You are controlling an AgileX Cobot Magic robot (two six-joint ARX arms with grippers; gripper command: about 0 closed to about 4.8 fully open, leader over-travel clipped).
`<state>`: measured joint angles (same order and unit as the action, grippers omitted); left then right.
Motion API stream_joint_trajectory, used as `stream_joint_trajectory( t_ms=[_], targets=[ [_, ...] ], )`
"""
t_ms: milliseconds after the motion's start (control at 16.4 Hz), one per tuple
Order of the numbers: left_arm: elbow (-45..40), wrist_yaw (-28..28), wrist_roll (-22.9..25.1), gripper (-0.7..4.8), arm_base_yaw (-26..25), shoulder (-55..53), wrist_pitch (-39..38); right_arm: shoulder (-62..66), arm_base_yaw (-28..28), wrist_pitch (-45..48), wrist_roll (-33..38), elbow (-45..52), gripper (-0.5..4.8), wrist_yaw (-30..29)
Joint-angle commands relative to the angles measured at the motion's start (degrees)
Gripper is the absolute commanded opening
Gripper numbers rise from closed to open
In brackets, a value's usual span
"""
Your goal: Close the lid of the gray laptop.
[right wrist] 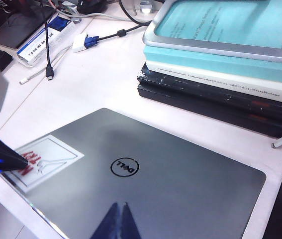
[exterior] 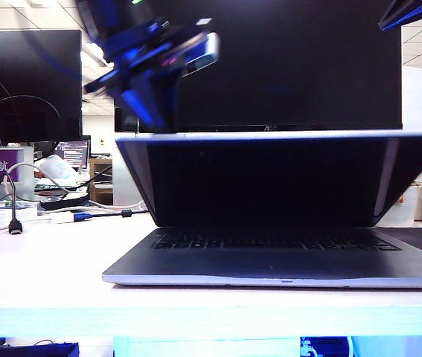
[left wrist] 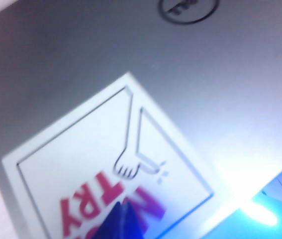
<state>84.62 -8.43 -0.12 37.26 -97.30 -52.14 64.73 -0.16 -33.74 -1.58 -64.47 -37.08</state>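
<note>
Lid (exterior: pixel 277 178) of the gray laptop (exterior: pixel 270 264) hangs half-lowered over the keyboard at table centre. Left gripper (right wrist: pixel 4 159) presses its sticker (left wrist: pixel 106 164) at the left; right gripper (right wrist: pixel 117 221) hovers above; finger spread on both unreadable. Stiff, smooth panel: push flat near the free edge.

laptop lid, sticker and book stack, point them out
lid (right wrist: pixel 180 174), right wrist view, gray outer face.
sticker (left wrist: pixel 96 164), left wrist view, white middle.
book stack (right wrist: pixel 215 79), right wrist view, spine edges.
</note>
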Motion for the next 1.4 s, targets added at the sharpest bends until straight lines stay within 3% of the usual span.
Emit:
stream_joint_trajectory(
  t_ms=[61, 549, 794, 977, 1099, 1221, 1282, 1404],
  targets=[
    [-8.81, -1.14, -0.87, -0.05, 0.11, 3.1, 4.9, -0.13, 0.09, 1.07, -0.35, -0.24, -0.01, 0.04],
    [-19.3, -1.62, -4.48, -0.05, 1.86, 4.2, 15.08, -0.13, 0.15, -0.28, -0.28, -0.22, -0.01, 0.02],
    [-19.54, 0.74, -5.09, -0.05, 1.86, 4.81, 16.59, -0.13, 0.15, -0.28, -0.31, -0.22, -0.01, 0.04],
    [-19.56, 12.76, -1.81, -0.05, 1.68, 15.08, 23.63, -0.37, 0.13, 0.61, -1.25, -0.22, -0.01, 0.07],
    [-19.56, 14.86, -0.09, -0.06, -0.81, 20.9, 25.24, -0.72, 0.11, 1.92, -1.22, -0.22, -0.01, 0.09],
    [-19.98, 14.49, 1.46, -0.05, -7.74, 26.67, 22.43, -1.88, 0.11, 2.58, -1.2, 0.07, -0.01, 1.97],
    [-21.07, 12.85, 1.79, -0.05, -12.22, 29.79, 22.47, -3.56, 0.11, 4.37, -1.2, 1.38, -0.01, 5.35],
    [-26.1, 3.8, 1.79, -0.05, -22.99, 38.12, 28.76, -10.05, 0.11, 12.72, 1.66, 7.41, -0.01, 10.84]
  ],
)
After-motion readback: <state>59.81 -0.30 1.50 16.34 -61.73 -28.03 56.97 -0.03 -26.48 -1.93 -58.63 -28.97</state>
